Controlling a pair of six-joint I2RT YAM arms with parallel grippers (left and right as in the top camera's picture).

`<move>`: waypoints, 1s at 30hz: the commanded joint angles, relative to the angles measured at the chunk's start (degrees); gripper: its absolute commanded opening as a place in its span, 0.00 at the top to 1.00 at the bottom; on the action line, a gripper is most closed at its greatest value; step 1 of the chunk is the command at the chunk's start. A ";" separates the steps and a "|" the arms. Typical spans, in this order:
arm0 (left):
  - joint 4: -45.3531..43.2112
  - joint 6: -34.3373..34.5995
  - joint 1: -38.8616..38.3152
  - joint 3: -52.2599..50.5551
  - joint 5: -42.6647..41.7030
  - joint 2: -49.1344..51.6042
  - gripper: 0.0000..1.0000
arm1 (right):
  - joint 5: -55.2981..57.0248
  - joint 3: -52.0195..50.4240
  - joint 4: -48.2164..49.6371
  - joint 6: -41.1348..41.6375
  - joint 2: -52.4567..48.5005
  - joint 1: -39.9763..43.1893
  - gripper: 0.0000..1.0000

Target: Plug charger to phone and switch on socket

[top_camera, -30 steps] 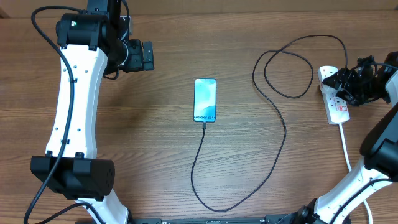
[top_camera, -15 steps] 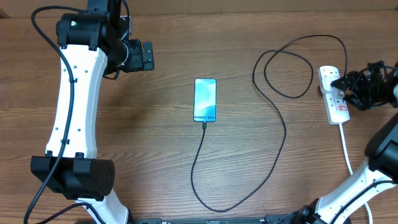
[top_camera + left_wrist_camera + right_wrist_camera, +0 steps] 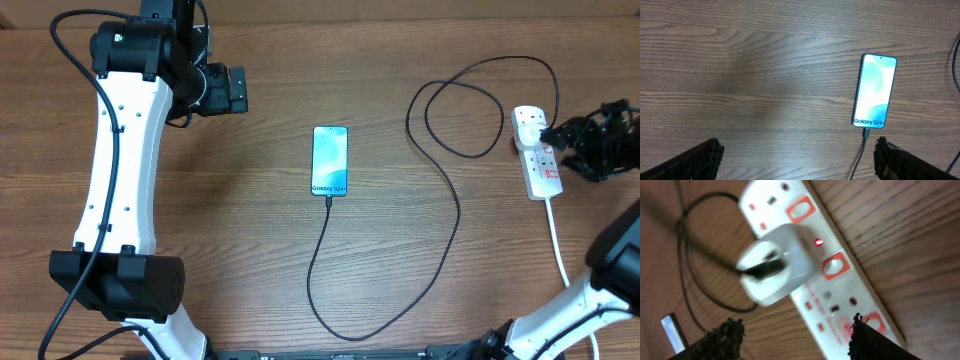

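Observation:
The phone (image 3: 330, 160) lies face up in the middle of the table, its blue-teal screen lit; it also shows in the left wrist view (image 3: 875, 90). The black charger cable (image 3: 455, 205) is plugged into the phone's near end (image 3: 866, 134), loops across the table, and ends at a white plug (image 3: 777, 262) seated in the socket strip (image 3: 540, 165). A small red light (image 3: 818, 242) glows on the strip (image 3: 840, 280) beside the plug. My right gripper (image 3: 572, 140) (image 3: 797, 337) is partly open and empty, at the strip's right edge. My left gripper (image 3: 235, 90) (image 3: 800, 160) is open and empty, far left of the phone.
The strip's thick white cord (image 3: 557, 240) runs toward the table's front right, past my right arm's base. The cable's loop (image 3: 465, 105) lies between the phone and the strip. The left arm (image 3: 120, 180) spans the left side.
My right gripper has moved slightly up and to the right, still at the socket strip's edge. The phone, cable and left arm have not moved.

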State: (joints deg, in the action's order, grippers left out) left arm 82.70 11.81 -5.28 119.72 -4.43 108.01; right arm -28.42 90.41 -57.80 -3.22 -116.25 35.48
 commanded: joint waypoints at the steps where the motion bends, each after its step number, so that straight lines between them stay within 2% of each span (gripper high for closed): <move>1: -0.26 -0.68 -0.52 0.11 0.37 0.35 0.00 | 0.79 0.09 -1.18 -1.55 8.24 -0.11 0.28; 6: -0.24 -0.68 -0.52 0.11 0.37 0.35 0.00 | 0.98 0.07 -2.71 -1.57 14.16 -0.15 0.28; 10: -0.24 -0.68 -0.52 0.11 0.37 0.35 0.00 | 0.96 0.07 -4.70 -1.51 18.86 -0.15 0.11; 11: -0.26 -0.68 -0.52 0.11 0.37 0.35 0.00 | 0.96 0.07 -5.09 -1.51 19.96 -0.15 0.00; 21: -0.26 -0.68 -0.52 0.11 0.37 0.35 0.00 | -0.35 0.07 -8.74 -1.27 32.20 -0.15 0.00; 30: -0.26 -0.68 -0.52 0.11 0.37 0.35 0.00 | -0.57 0.02 -8.35 -1.31 32.81 -0.15 0.00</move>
State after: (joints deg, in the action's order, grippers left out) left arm 82.70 11.79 -5.28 119.72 -4.43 108.01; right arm -28.69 90.41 -66.48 -4.49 -83.15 35.46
